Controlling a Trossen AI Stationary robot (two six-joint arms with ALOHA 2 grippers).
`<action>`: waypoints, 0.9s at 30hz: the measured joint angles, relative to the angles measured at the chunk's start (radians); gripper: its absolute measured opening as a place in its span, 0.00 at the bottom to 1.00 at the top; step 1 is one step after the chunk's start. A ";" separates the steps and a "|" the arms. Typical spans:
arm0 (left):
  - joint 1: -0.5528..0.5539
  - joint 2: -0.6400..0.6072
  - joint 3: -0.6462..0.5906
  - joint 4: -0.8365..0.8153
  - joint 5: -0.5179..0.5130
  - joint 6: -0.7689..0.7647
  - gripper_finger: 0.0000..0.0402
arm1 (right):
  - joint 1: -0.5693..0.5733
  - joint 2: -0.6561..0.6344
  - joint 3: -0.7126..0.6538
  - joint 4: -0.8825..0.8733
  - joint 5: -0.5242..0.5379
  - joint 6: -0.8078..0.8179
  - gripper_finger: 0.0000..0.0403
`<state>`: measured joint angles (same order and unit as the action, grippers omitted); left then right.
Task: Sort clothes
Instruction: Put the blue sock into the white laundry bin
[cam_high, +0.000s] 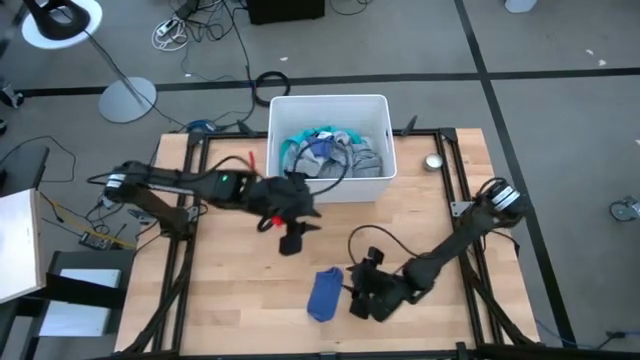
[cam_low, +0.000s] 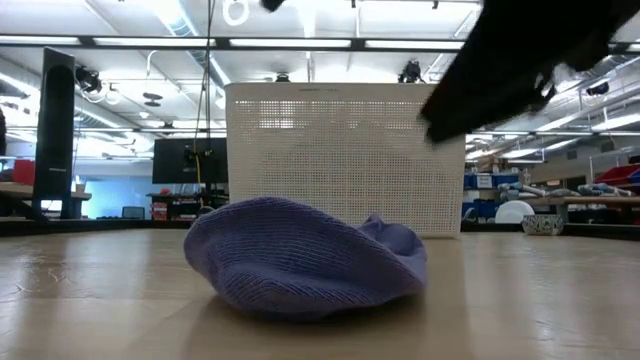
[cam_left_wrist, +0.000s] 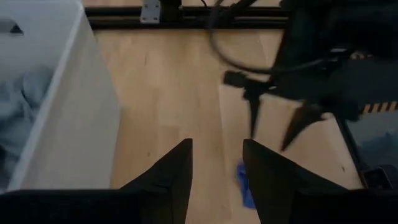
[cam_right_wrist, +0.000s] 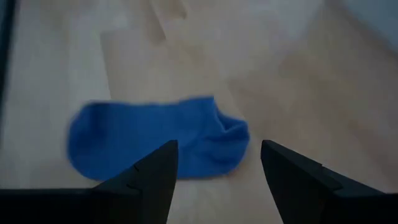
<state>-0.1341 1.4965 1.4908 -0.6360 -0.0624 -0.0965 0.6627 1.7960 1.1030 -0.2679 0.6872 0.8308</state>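
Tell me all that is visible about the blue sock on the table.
The blue sock is a short ankle sock of soft ribbed knit. It lies flat and a little crumpled on the wooden table, outside the white bin. Nothing touches it; the right claw, open, sits just beside it.

Bare table (cam_high: 230, 280) round blue sock (cam_high: 324, 293); bin (cam_high: 328, 103) blocks far side.

Blue sock (cam_high: 325, 293): short ankle type, knitted, lies flat and slightly crumpled on table (cam_high: 240, 300), alone, well apart from white bin (cam_high: 380, 185), toward table's near edge.

Other clothes (cam_high: 330, 152): heaped loosely inside white bin, tangled together; grey and light-blue fabric visible, turquoise bit on top toward bin's far side. Single pieces hard to tell apart.
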 joint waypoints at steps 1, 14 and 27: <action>-0.015 -0.024 -0.043 0.022 -0.010 -0.015 0.37 | -0.020 0.024 0.000 0.016 -0.034 -0.007 0.57; -0.150 -0.348 -0.608 0.383 -0.123 -0.174 0.37 | -0.143 0.233 0.028 0.202 -0.155 -0.155 0.22; -0.173 -0.505 -1.007 0.718 -0.148 -0.262 0.37 | -0.276 -0.090 0.253 -0.103 -0.156 -0.537 0.01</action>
<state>-0.3073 0.9918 0.4841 0.0819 -0.2100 -0.3584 0.3864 1.7059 1.3555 -0.3713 0.5316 0.2934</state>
